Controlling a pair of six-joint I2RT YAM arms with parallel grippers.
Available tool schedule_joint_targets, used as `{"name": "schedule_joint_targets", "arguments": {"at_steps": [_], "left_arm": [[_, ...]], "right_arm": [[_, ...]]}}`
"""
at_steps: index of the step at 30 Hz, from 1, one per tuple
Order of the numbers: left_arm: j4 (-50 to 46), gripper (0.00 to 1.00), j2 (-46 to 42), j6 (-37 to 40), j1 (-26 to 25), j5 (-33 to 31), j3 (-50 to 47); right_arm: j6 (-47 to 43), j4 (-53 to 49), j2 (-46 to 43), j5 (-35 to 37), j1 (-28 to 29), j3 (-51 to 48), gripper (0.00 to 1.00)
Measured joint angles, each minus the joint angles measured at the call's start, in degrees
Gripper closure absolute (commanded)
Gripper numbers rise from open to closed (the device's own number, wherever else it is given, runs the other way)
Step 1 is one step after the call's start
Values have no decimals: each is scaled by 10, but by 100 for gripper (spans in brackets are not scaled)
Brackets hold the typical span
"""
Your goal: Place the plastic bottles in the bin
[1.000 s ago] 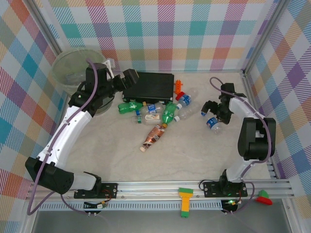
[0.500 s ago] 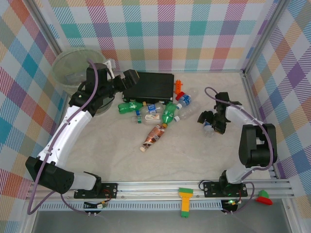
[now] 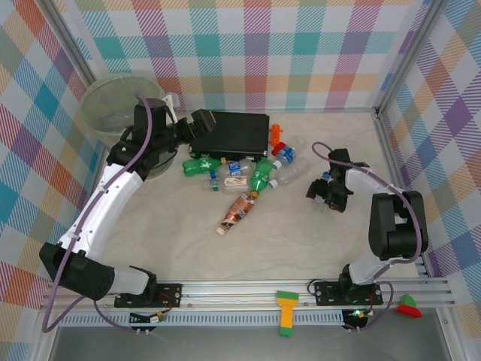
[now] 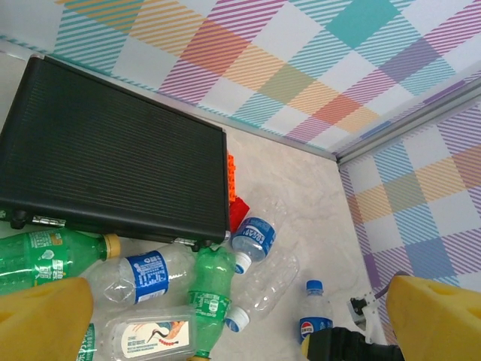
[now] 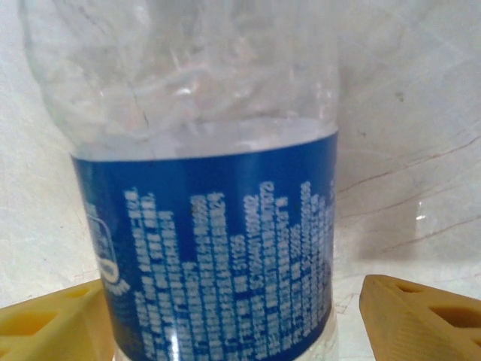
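the right gripper (image 3: 324,192) has its jaws apart, astride a clear blue-labelled bottle (image 5: 214,226): one finger (image 5: 52,320) sits against the label while the other (image 5: 421,316) stands off it with bare table between. that uneven contact is the main risk, i think. a light, round, slick bottle could be shoved sideways and roll or pop out from between the fingers, or buckle under a hard squeeze. the bin (image 3: 87,107) is well apart from this gripper, just behind the left gripper (image 3: 201,122), so the carry could clip that arm. the left gripper's jaws are wide apart and empty, above the black case (image 3: 237,131). counted: eight bottles on the table, one between the right fingers and seven heaped just below the left gripper; one bin; one case; two small toy pieces.
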Motion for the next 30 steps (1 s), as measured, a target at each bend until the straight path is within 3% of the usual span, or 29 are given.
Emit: {"name": "schedule_joint_targets", "arguments": {"at_steps": [7, 11, 21, 30], "left_arm": [[-1, 1, 0, 0, 0, 3, 0], [-13, 0, 0, 0, 0, 2, 0], [-8, 0, 10, -20, 0, 30, 0], [48, 10, 54, -88, 0, 110, 0]], "right_arm": [[-17, 21, 0, 16, 2, 0, 37], [-26, 27, 0, 17, 3, 0, 42], [-31, 18, -61, 26, 49, 4, 43], [-50, -4, -121, 40, 167, 106, 45]]}}
